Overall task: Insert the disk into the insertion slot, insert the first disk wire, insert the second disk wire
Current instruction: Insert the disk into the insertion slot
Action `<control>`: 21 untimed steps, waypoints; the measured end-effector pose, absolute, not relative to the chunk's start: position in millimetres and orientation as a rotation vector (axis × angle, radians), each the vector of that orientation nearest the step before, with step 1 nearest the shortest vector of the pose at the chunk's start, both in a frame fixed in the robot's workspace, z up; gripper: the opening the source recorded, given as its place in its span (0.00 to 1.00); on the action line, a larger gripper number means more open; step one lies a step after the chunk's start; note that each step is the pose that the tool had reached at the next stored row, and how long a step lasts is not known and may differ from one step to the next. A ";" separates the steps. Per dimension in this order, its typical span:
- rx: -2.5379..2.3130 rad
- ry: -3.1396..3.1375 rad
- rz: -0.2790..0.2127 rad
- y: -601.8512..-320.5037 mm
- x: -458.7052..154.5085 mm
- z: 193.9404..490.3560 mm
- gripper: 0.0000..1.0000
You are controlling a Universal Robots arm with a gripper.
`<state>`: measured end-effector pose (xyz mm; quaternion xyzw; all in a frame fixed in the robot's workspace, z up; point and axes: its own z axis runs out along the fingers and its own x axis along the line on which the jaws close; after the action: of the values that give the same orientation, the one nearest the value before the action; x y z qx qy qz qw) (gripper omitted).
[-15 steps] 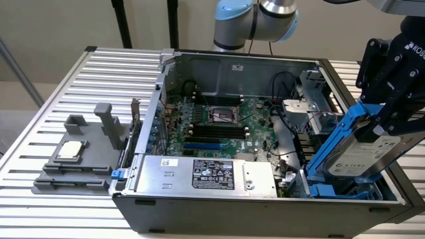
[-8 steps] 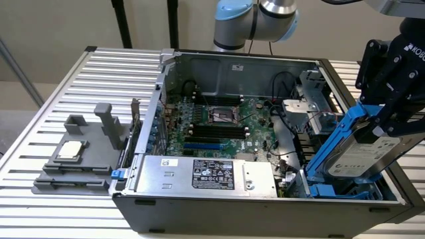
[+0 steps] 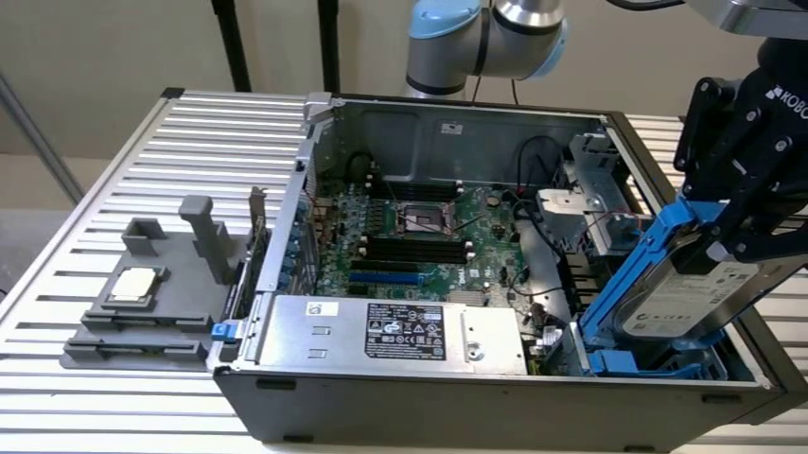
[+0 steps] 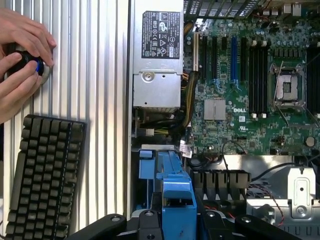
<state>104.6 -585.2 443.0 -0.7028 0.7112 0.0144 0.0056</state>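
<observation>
Grey steel computer case (image 3: 505,402), open. Black gripper (image 3: 745,236), exterior view's right, clenched on silver-grey metal disk (image 3: 682,298) in bright blue plastic carrier (image 3: 638,274). Disk tilted steeply, low end at blue-clipped grey plastic drive cage (image 3: 627,364), case's near corner. Judged: first step in hand, disk unseated; seating needs carrier squared to cage.

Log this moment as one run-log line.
gripper: shut on disk | disk: tilted, lower end at insertion slot | status: not seated
</observation>
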 end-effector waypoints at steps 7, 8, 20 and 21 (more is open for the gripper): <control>-2.204 2.220 0.048 -585.3 104.4 441.2 0.32; -2.205 2.219 0.049 -585.4 104.4 441.0 0.32; -2.216 2.202 0.054 -585.8 104.4 439.6 0.32; -2.217 2.201 0.055 -585.9 104.4 439.4 0.32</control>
<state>104.4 -585.9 439.4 -0.7094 0.7045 0.0175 0.0084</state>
